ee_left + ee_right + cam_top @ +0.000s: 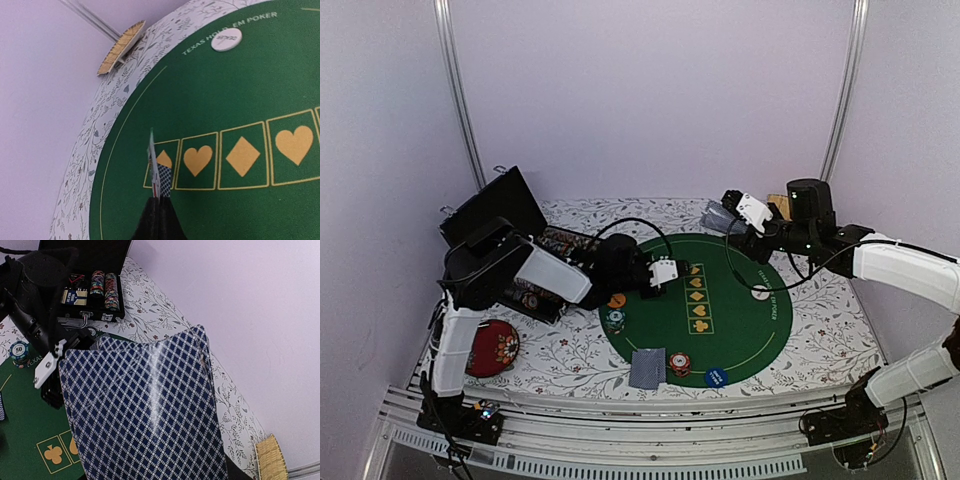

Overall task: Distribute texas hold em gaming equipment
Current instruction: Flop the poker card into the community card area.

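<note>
Green felt mat [750, 335] is seen at frame centre in the top view, laid on a floral table cover [570, 355]. The left gripper [655, 283] is positioned over the mat's left part, fingers pressed together on an edge-on card [156, 167]. This card is held upright over the printed spade box at lower centre of the left wrist view. The right gripper [732, 218] is raised at upper right of centre. A bowed stack of cards is pinched in it, patterned back toward the wrist camera, so the fingers themselves are hidden in that view.

A face-down card [647, 367] is laid across the mat's lower-left rim, with a red chip stack [680, 362] just beside it and a blue disc [716, 377] near the lower rim. A green chip stack [614, 319] and an orange disc [617, 300] are placed at the left rim. A white disc [759, 292] is placed right of centre — well apart from the others. An open black case [495, 205] is located at upper left.
</note>
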Robot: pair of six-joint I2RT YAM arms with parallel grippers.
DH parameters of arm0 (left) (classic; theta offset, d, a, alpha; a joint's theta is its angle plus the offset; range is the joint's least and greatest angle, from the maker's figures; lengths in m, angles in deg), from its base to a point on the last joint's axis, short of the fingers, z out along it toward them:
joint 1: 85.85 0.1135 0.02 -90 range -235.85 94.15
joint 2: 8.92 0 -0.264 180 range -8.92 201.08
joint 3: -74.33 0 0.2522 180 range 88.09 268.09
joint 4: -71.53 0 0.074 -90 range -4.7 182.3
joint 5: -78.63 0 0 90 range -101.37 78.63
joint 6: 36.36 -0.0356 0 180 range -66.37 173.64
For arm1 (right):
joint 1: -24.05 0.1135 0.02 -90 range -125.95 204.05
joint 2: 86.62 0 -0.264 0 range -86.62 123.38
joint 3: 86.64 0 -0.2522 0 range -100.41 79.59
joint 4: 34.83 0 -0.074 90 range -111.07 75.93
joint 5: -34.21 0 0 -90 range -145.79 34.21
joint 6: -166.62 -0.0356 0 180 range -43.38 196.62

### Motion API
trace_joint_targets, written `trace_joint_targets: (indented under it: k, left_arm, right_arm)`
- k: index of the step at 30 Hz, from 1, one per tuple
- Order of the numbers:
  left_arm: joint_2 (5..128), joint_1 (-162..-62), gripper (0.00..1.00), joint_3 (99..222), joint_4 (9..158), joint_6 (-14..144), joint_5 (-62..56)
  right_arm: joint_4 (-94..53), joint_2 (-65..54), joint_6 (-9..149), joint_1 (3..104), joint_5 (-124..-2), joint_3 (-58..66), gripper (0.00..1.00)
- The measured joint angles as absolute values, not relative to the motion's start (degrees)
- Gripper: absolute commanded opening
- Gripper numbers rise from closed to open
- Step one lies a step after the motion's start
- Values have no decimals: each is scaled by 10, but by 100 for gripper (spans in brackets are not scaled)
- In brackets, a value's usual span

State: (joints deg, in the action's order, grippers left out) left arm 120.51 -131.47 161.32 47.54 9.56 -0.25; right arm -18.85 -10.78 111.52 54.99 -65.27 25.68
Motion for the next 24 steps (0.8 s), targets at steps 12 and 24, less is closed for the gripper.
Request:
trace_joint_targets:
  k: [12, 24]
  left_arm:
    - [1224, -1354, 0, 1579, 475, -58, 38]
    - [1191, -1354, 51, 1531, 473, -87, 49]
  right_arm:
    - [-185, -115, 1115, 550, -650, 257, 49]
    - [-184, -115, 1113, 550, -651, 257, 49]
